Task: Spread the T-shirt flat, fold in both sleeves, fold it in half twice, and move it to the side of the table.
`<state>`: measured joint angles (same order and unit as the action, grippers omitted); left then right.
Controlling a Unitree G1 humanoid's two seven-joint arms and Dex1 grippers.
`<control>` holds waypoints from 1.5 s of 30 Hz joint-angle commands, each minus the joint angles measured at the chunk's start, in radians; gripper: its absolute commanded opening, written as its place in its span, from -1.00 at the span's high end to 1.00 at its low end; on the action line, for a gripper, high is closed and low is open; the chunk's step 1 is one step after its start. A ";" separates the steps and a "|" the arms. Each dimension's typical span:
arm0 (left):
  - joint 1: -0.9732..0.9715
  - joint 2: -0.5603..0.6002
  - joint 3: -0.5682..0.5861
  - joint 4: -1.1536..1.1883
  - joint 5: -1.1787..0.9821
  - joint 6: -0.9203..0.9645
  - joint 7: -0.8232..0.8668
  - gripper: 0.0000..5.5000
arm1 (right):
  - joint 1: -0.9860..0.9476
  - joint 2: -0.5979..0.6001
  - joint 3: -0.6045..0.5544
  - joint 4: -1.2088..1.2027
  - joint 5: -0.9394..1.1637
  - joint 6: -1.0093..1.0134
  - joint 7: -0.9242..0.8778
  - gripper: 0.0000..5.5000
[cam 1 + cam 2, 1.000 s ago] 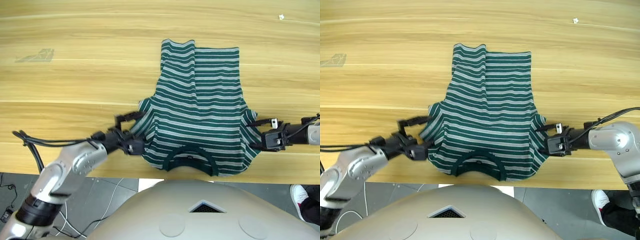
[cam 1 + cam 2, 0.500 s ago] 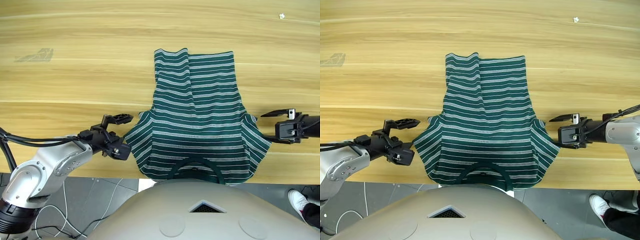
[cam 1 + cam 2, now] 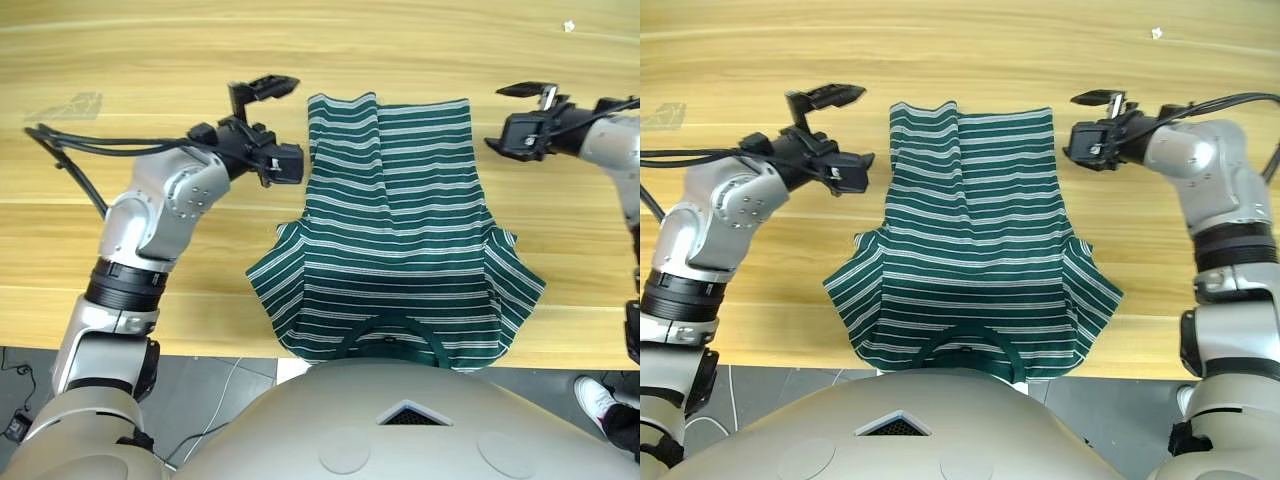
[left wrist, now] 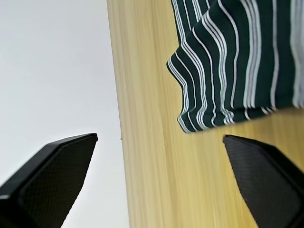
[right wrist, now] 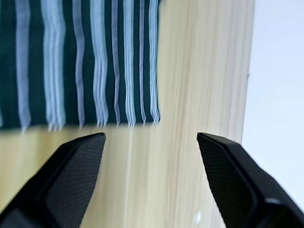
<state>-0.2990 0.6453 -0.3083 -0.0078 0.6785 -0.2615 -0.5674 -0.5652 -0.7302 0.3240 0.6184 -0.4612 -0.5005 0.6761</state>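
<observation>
Both arms now flank the hem instead of the sleeves, left gripper (image 3: 284,124) and right gripper (image 3: 497,118) gaping empty beside the T-shirt (image 3: 395,230), which lies collar-nearest on the table (image 3: 150,50); light, limp cloth, probably best pinched at its hem corners.

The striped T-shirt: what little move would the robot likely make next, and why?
Probably lower both open grippers onto the far hem corners and pinch them. The left gripper and right gripper hover beside those corners of the T-shirt, holding nothing. A raised fold runs down from the hem, so the cloth is not yet flat.
</observation>
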 commanded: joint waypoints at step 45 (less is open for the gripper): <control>-0.199 -0.292 0.079 0.772 -0.385 0.034 0.207 -0.78 | -0.201 0.196 0.180 0.605 -0.143 -0.090 -0.355 -0.30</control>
<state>-0.5167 0.3449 -0.2329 0.7711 0.3013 -0.2365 -0.3543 -0.7993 -0.5211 0.4993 1.2049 -0.5954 -0.6084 0.2906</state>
